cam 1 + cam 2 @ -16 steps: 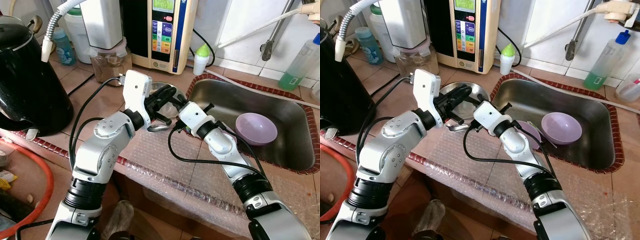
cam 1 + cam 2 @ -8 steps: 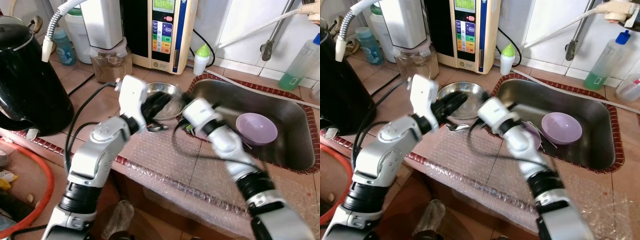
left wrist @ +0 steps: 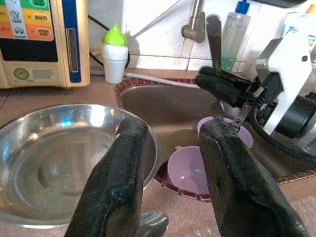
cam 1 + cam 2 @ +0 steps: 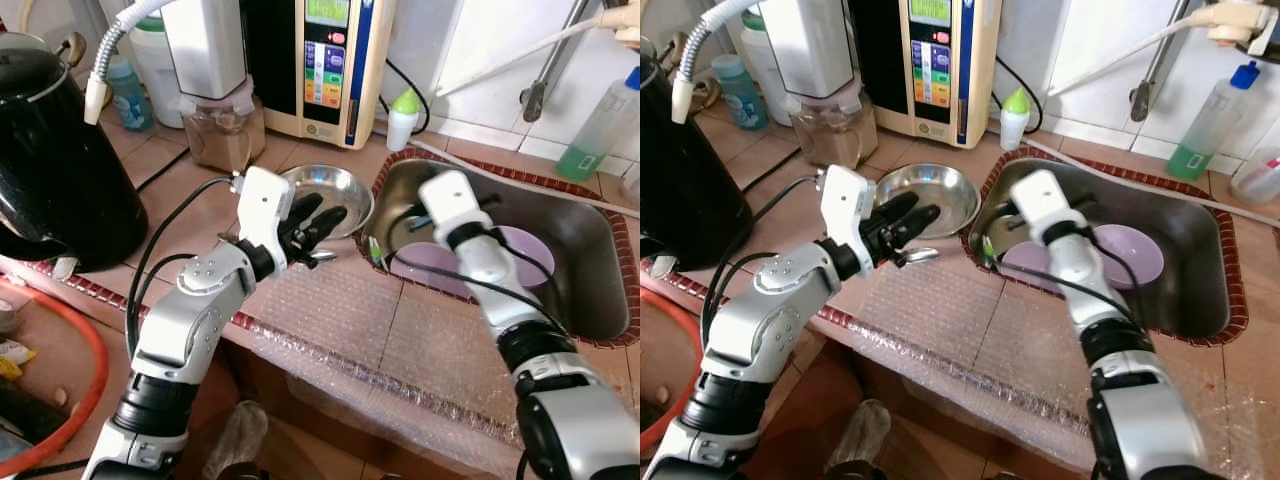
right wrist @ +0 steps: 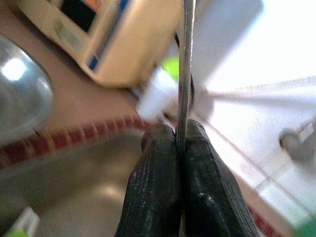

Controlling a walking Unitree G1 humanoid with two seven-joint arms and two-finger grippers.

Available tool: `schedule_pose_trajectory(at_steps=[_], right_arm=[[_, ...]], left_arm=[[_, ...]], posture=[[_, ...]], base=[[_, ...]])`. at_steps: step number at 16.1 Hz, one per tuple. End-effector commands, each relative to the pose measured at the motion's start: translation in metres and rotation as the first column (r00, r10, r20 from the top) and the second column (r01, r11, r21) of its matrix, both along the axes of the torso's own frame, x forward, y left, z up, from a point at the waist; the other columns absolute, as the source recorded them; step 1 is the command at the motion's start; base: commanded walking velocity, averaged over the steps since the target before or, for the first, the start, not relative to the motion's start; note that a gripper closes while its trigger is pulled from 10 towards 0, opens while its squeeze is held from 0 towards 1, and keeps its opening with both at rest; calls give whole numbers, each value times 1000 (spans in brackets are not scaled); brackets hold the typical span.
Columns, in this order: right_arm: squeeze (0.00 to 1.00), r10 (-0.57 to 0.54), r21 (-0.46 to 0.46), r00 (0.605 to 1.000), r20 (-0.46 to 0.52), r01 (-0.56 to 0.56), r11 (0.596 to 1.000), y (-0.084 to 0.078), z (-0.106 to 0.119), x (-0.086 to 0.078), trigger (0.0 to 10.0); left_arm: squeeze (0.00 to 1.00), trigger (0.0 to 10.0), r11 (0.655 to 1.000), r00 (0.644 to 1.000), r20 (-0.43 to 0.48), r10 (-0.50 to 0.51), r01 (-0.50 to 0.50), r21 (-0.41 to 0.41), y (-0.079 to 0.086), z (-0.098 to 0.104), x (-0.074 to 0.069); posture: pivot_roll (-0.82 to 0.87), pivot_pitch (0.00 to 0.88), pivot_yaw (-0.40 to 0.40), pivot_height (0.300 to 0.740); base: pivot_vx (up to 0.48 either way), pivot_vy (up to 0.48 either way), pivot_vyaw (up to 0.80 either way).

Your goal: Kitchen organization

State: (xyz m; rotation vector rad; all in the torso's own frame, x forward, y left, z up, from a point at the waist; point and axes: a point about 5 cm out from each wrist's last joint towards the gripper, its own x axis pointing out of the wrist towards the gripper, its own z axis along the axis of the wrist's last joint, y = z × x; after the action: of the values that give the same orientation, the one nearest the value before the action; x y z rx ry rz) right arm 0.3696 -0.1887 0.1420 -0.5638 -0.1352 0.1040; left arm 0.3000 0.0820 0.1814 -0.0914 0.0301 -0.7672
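My left gripper [image 4: 312,222] stands open low over the counter, at the near rim of a steel bowl [image 4: 335,188]. A metal spoon [image 4: 320,258] lies on the counter just under its fingers [image 3: 118,187]. My right gripper [image 3: 219,83] hangs over the sink [image 4: 580,235], shut on a thin metal utensil [image 5: 186,59] that sticks up from its fingers [image 5: 155,173]. Two purple bowls sit in the sink below it, one near the front left corner [image 4: 430,268] and one further right [image 4: 525,250].
A black kettle [image 4: 50,150] stands at the left. A water machine [image 4: 320,60], a jar [image 4: 222,135] and a green-capped bottle [image 4: 403,115] line the back wall. A soap bottle [image 4: 600,125] and a tap [image 4: 545,75] stand behind the sink. Bubble wrap [image 4: 340,310] covers the front counter.
My right arm has swung away from the left gripper to over the sink, carrying the thin utensil. The left gripper has drawn back a little, and the steel bowl is now uncovered.
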Motion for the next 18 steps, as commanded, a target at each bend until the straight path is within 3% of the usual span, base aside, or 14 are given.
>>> schedule_pose_trajectory(at_steps=[1,4,9,10,11,18], right_arm=[[0,-75,21,996,-43,76,997,-16,-5,1,0],[0,-112,-32,988,-103,110,993,-25,-21,-4,0],[0,-180,13,947,-266,190,982,-26,-58,-17,0],[0,-181,16,943,-279,193,981,-26,-60,-18,392],[1000,-173,21,936,-306,189,982,-24,-65,-20,10000],[1000,-146,47,937,-317,169,984,-15,-72,-24,10000]], left_arm=[[1000,10000,1000,1000,15,-6,6,21,0,0,-4],[1000,10000,999,1000,18,25,-25,39,3,-3,-2],[1000,10000,996,998,21,60,-61,62,8,-7,-1],[1000,10000,996,998,22,66,-67,61,8,-7,0],[1000,10000,995,997,25,68,-70,66,9,-7,0],[1000,10000,994,997,-21,80,-79,77,5,-25,-8]], posture=[[73,0,7,740],[77,0,5,740],[81,1,1,740],[81,1,1,740],[82,0,-1,740],[71,0,-3,740]], base=[[0,0,0],[0,0,0],[0,0,0],[0,0,0],[0,0,0],[0,0,0]])
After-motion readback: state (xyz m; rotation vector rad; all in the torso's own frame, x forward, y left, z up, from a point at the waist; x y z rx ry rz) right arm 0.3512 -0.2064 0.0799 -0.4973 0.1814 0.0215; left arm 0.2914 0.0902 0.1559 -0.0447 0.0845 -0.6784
